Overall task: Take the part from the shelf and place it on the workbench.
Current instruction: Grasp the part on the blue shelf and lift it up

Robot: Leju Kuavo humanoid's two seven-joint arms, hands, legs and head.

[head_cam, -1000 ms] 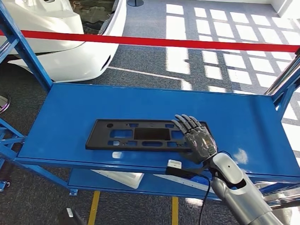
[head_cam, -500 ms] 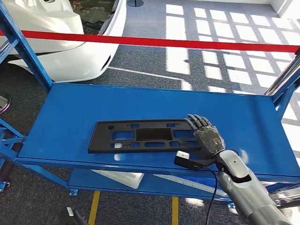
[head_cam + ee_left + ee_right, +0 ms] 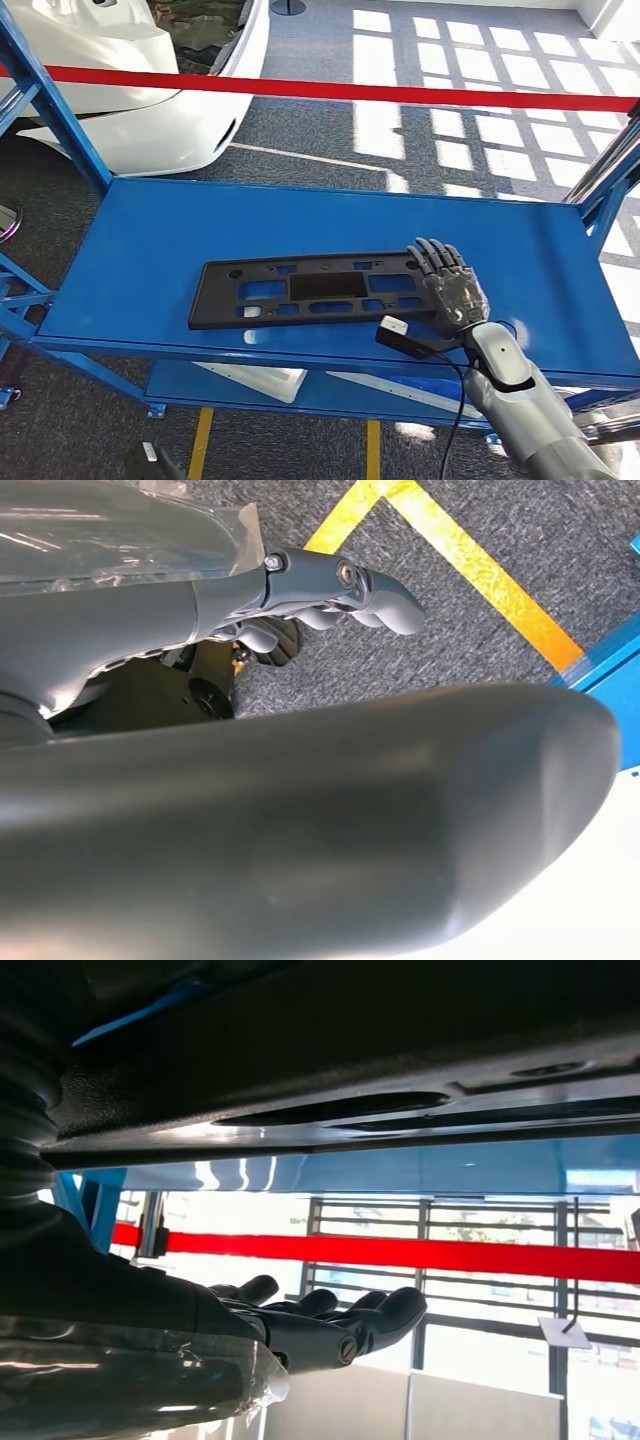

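The black plastic part (image 3: 317, 288), a long flat frame with cut-out slots, lies on the top deck of the blue shelf (image 3: 151, 240), near its front edge and roughly in the middle, slightly askew to that edge. The right hand (image 3: 447, 285) rests at the part's right end, palm down, fingers stretched forward and lying side by side over the end of the frame; whether the thumb is hooked beneath the edge to pinch it cannot be told from the head view. In the right wrist view the fingers (image 3: 340, 1315) reach out nearly straight with the dark underside of the part (image 3: 340, 1070) showing across from them, which suggests the hand is at the edge but gives no clear proof of a firm hold. By my reading the task is at its start: the part is not yet lifted off the shelf, and the carry and the setting down on the workbench are all left to do. The left hand (image 3: 332, 595) hangs beside the body above grey carpet with a yellow floor line (image 3: 468, 565), its fingers loosely curled and holding nothing. A lower deck (image 3: 249, 382) of the shelf carries a white flat piece. Beyond the shelf run a red barrier tape (image 3: 362, 92) and a white car body (image 3: 166, 90).
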